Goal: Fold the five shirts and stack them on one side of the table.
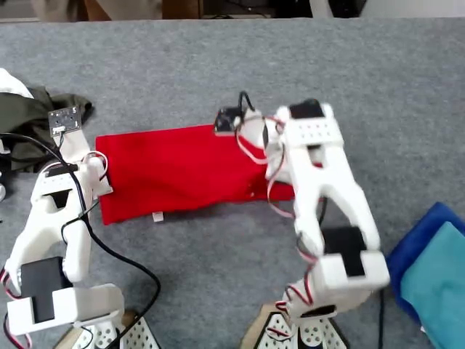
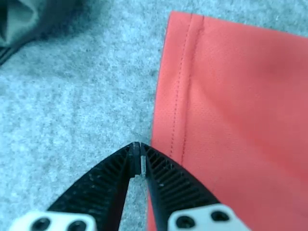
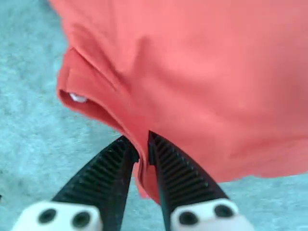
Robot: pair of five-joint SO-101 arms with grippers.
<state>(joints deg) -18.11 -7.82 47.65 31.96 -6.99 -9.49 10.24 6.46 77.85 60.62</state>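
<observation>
A red shirt (image 1: 174,167) lies folded into a long strip across the middle of the grey table (image 1: 218,65). My left gripper (image 2: 139,155) is shut, its tips on the table right beside the shirt's hemmed short edge (image 2: 178,96), with no cloth seen between them. In the high view the left gripper (image 1: 99,169) sits at the strip's left end. My right gripper (image 3: 142,144) is shut on a bunched fold of the red shirt (image 3: 192,72) at the strip's right end, under the right arm (image 1: 312,145).
An olive green shirt (image 1: 29,116) lies crumpled at the far left with something white (image 1: 11,81) beside it. A blue shirt (image 1: 418,247) and a teal shirt (image 1: 439,280) lie at the right edge. Cables hang around both arms.
</observation>
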